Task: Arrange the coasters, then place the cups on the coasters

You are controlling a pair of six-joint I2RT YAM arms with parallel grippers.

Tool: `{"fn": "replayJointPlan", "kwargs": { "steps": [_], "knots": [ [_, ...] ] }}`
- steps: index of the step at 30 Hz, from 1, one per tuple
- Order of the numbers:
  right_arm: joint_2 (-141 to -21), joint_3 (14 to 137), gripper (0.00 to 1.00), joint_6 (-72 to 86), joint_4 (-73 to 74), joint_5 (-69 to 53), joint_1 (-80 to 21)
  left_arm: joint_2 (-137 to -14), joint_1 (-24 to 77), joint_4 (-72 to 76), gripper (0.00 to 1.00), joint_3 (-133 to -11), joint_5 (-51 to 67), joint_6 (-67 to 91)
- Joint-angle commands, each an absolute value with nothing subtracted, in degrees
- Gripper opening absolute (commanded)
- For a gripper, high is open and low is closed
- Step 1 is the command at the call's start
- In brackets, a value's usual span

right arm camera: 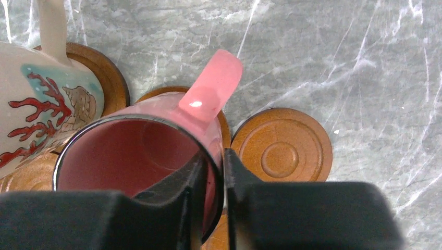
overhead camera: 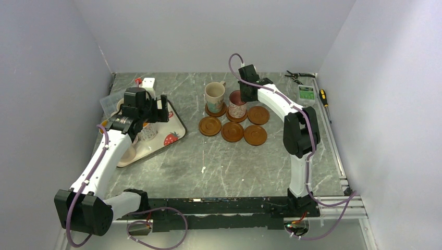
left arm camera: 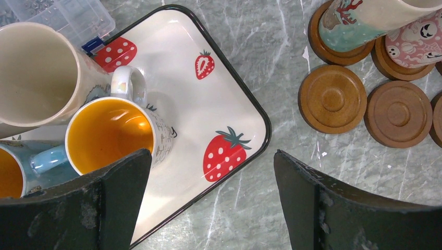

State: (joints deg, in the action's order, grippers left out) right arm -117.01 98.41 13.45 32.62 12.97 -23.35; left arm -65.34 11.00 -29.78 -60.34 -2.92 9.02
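Six brown coasters lie in a cluster; bare ones include [overhead camera: 210, 125], [overhead camera: 232, 132], [overhead camera: 255, 135]. A cream cup [overhead camera: 215, 95] with coral print stands on a back coaster. Beside it a pink cup [right arm camera: 130, 151] stands on another coaster. My right gripper [right arm camera: 215, 166] straddles its rim, one finger inside and one outside, both close to the wall; I cannot make out contact. My left gripper [left arm camera: 212, 156] hangs open over the corner of the strawberry tray [left arm camera: 224, 83]. An orange-lined cup [left arm camera: 109, 133], a tall cream cup [left arm camera: 36, 73] and a blue-handled cup [left arm camera: 21, 172] sit on the tray.
A clear plastic box [left arm camera: 68, 15] lies behind the tray. Pliers [overhead camera: 299, 75], a small green device [overhead camera: 306, 94] and a screwdriver [overhead camera: 324, 98] lie at the back right. Walls close in the table on three sides.
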Motion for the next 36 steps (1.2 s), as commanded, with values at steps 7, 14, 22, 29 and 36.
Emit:
{"fn": "replayJointPlan", "kwargs": {
  "steps": [7, 14, 22, 29, 36],
  "knots": [
    [-114.5, 103.93, 0.5, 13.82, 32.18, 13.62, -23.65, -63.63, 10.9, -28.01, 0.93, -60.04, -4.36, 7.91],
    [-103.92, 98.56, 0.67, 13.73, 31.62, 14.8, -23.68, -63.46, 10.9, -27.49, 0.93, -59.37, -3.2, 8.29],
    [-86.22, 86.51, 0.77, 12.23, 32.58, 14.72, -21.59, -64.9, 6.9, -36.08, 0.93, -64.09, 1.35, 15.63],
    [-71.65, 72.48, 0.83, 12.96, 31.99, 7.56, -14.84, -64.76, 2.66, -42.44, 0.91, -64.45, 0.9, 18.66],
    [-63.4, 65.01, 0.84, 15.55, 31.51, 2.36, -13.98, -71.17, 1.82, -40.76, 0.78, -69.64, 1.93, 14.32]
  ]
}}
